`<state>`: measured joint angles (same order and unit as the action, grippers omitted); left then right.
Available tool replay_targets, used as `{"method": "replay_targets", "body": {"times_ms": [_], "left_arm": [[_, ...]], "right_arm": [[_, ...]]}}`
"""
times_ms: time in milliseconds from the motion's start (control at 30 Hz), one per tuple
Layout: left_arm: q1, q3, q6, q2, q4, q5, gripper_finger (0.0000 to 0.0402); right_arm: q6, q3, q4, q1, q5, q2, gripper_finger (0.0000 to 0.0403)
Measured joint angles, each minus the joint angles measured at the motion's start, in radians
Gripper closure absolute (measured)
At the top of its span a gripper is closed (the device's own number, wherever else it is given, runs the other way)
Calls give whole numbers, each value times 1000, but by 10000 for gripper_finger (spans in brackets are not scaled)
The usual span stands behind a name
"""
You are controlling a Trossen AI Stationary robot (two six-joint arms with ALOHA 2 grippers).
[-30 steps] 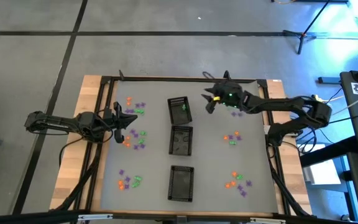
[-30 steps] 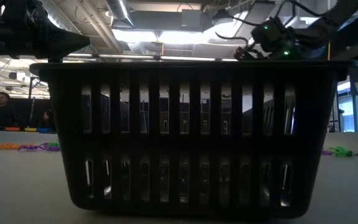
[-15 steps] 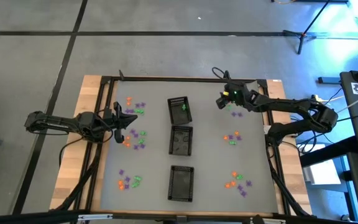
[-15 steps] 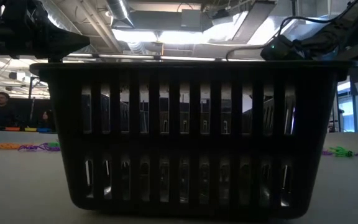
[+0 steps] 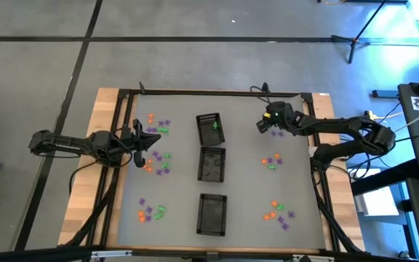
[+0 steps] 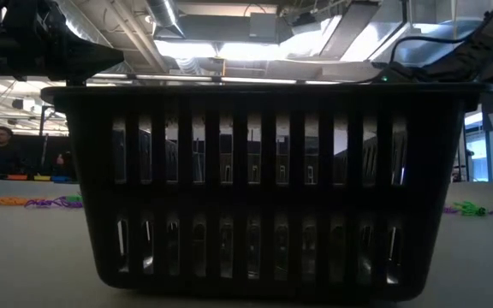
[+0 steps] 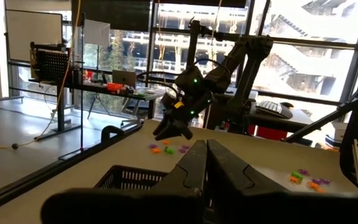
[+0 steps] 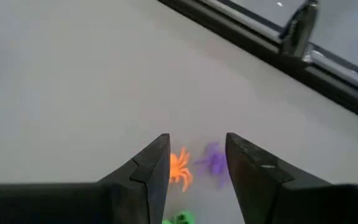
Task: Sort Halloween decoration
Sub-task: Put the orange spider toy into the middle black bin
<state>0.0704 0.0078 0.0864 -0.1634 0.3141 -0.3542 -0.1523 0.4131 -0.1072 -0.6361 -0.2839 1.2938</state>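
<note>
The Halloween decoration consists of many small orange, green and purple trinkets lying in six loose clusters on the grey surface (image 5: 180,200). On the left side: a far cluster (image 5: 157,124), a middle cluster (image 5: 158,162) and a near cluster (image 5: 151,212). On the right side: a far cluster (image 5: 276,131) partly under the right hand, a middle cluster (image 5: 271,161) and a near cluster (image 5: 276,212). The pieces are too small to give a long axis or heading for any one of them; each cluster is an irregular patch with no common direction.

Three black mesh trays stand in a column down the centre of the surface, long sides in line with the column. The far tray (image 5: 209,129) holds a green trinket (image 5: 213,126). The middle tray (image 5: 212,164) and the near tray (image 5: 212,214) show no coloured pieces. In the low view the near tray fills most of the picture and blocks the centre of the surface; only purple and orange pieces at one side and green ones at the other show past it.

The right hand (image 5: 262,125) is over the far right cluster, fingers partly open and holding nothing. In the right wrist view an orange trinket (image 8: 179,166) and a purple trinket (image 8: 214,160) lie on the surface between the two fingers, with a green trinket (image 8: 180,218) just beside them.

The left hand (image 5: 155,140) waits between the far left and middle left clusters, fingers pressed together and holding nothing.
</note>
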Motion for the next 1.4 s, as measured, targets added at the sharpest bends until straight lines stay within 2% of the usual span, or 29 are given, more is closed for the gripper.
{"method": "replay_targets", "body": {"times_ms": [100,200,400,767,967,1067,1267,1400], "left_arm": [[0,0,0,0,0,0,395],[0,0,0,0,0,0,395],[0,0,0,0,0,0,395],[0,0,0,0,0,0,395],[0,0,0,0,0,0,395],[0,0,0,0,0,0,395],[0,0,0,0,0,0,395],[0,0,0,0,0,0,395]], "right_arm": [[0,-3,-1,0,15,0,249],[-16,-3,1,0,-19,8,249],[-26,-1,-35,0,41,85,249],[-19,73,-13,-6,2,223,249],[-17,88,1,-27,23,242,252],[0,88,3,-25,29,243,279],[29,87,7,-25,45,243,387],[38,87,12,-26,54,231,389]]}}
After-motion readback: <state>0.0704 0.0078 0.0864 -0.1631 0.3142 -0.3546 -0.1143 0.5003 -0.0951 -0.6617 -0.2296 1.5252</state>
